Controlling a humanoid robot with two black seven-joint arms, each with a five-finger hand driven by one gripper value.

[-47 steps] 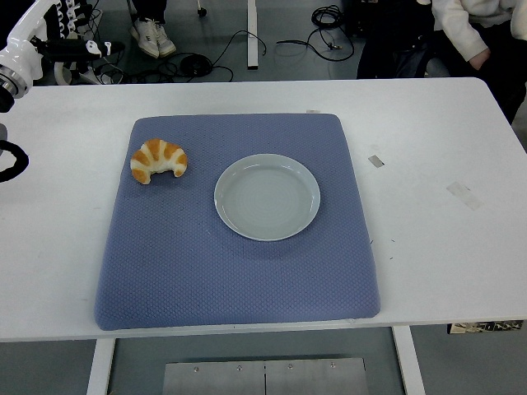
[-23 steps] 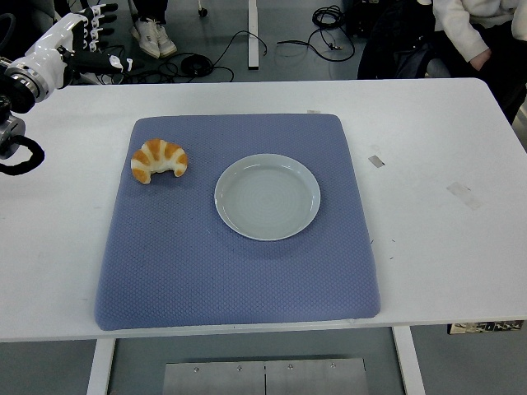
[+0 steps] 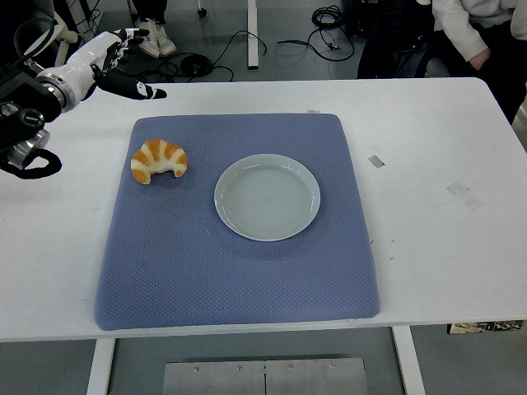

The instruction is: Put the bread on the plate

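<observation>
Left hand [image 3: 115, 70] | fingers spread, holding nothing, above table's far-left corner | croissant [image 3: 158, 159] near mat's [image 3: 239, 280] far-left corner, beside empty plate [image 3: 267, 197] at mat's centre | risk: curved crust could slip or roll from pinch, landing short on rim.

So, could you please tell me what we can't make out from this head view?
- Right arm: out of frame entirely.
- Left hand: its far side is hidden by the hand itself; the arm is cut off by the left edge.
- Croissant: underside hidden against the blue mat.
- Person at top right: cropped by the top edge.
</observation>
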